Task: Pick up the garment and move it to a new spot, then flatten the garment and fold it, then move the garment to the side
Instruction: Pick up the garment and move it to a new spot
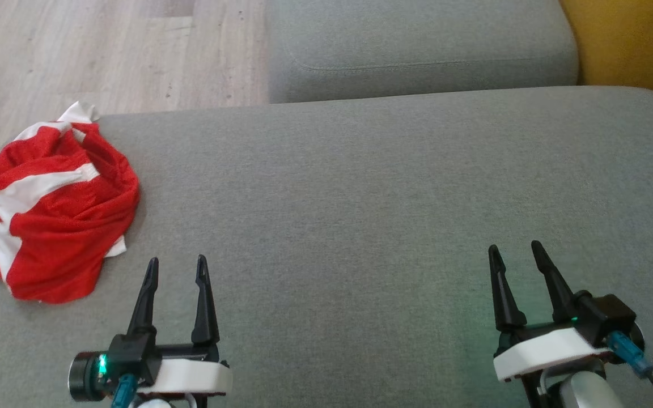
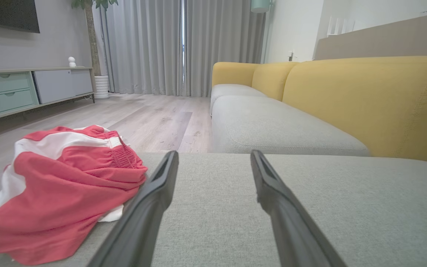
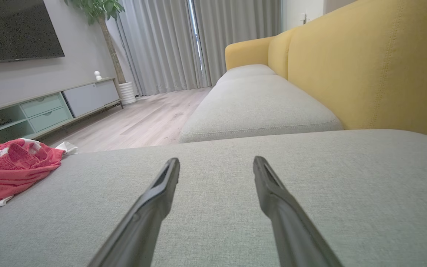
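The garment [image 1: 60, 209] is a red cloth with white stripes, crumpled in a heap at the far left of the grey sofa cushion [image 1: 360, 198]. In the left wrist view the garment [image 2: 65, 185] lies just left of my fingers, and in the right wrist view the garment [image 3: 9, 167] sits at the left edge. My left gripper [image 1: 177, 266] is open and empty, a little to the right of the heap's near end. Far to the right, my right gripper [image 1: 515, 249] hovers open over bare cushion with nothing between its fingers.
A second grey cushion [image 1: 417, 45] lies beyond the one I work on, with the yellow sofa back [image 1: 638, 39] at the right. Wooden floor [image 1: 77, 56] runs past the cushion's left and far edge. A low cabinet [image 2: 20, 89] stands across the room.
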Controlling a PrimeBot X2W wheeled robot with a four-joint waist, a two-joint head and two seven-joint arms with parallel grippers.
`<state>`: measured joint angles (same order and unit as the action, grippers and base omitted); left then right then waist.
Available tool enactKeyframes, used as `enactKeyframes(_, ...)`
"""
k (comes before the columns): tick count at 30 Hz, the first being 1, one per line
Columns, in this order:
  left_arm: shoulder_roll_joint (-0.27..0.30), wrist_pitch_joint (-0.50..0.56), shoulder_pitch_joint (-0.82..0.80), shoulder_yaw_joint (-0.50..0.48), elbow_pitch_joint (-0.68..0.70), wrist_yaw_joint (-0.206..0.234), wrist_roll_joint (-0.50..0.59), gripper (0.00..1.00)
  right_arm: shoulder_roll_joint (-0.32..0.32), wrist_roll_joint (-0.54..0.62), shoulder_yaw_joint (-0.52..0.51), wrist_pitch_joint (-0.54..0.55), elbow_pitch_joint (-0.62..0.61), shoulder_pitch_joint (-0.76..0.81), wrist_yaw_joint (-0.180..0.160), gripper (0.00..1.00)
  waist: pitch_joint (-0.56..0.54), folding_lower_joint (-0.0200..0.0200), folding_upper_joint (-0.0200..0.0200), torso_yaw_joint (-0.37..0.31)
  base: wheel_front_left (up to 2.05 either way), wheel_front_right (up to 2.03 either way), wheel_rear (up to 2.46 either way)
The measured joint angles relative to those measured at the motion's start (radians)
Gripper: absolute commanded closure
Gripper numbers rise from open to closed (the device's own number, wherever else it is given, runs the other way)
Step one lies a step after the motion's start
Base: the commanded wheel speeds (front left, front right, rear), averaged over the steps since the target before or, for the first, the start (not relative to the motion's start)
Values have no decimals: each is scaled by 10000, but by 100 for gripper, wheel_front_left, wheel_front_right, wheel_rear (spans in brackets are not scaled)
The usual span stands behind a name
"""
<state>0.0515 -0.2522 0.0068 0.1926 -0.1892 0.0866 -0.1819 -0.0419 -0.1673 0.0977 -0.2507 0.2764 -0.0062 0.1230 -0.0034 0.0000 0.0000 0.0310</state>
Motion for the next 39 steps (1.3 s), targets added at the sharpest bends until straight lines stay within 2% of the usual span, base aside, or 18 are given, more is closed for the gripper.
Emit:
enactKeyframes(9, -2, -2, 4, 10, 48, -140, 339, 0, 0, -19, 159, 0, -4, 310, 0, 0, -4, 0, 0, 870, 0, 0, 0)
enactKeyframes(17, 0, -2, 37, -94, 259, -295, 541, 0, 2, -79, 190, 0, -2, 347, 0, 0, 42, 0, 0, 2336, 0, 0, 0)
enactKeyframes(18, 0, -4, 68, -182, 288, -339, 593, 0, 2, -77, 190, 0, 0, 347, 0, 0, 59, 0, 0, 2729, 0, 0, 0)
enactKeyframes(21, 0, -4, 180, -299, 326, -336, 598, 0, 2, -79, 190, 0, 6, 349, 0, 0, 86, 0, 0, 3312, 0, 0, 0)
enactKeyframes(24, 2, -13, 262, -328, 330, -339, 596, 7, 2, -77, 198, 0, 21, 349, 0, 0, 102, 0, 0, 3687, 0, 0, 0)
enactKeyframes(29, 0, -15, 339, -579, 462, -178, 431, 0, 4, -73, 213, 0, 63, 354, 0, 0, 169, 0, 0, 4599, 0, 0, 0)
enactKeyframes(33, 2, -15, 396, -736, 504, -104, 368, 0, 4, -31, 224, 0, 59, 352, 0, 0, 295, 0, 0, 4844, 0, 0, 0)
enactKeyframes(39, 27, -15, 156, -1229, 1106, -184, 708, 0, 4, 451, 209, 0, 54, 267, 0, 0, 765, 0, 0, 4692, 0, 0, 0)
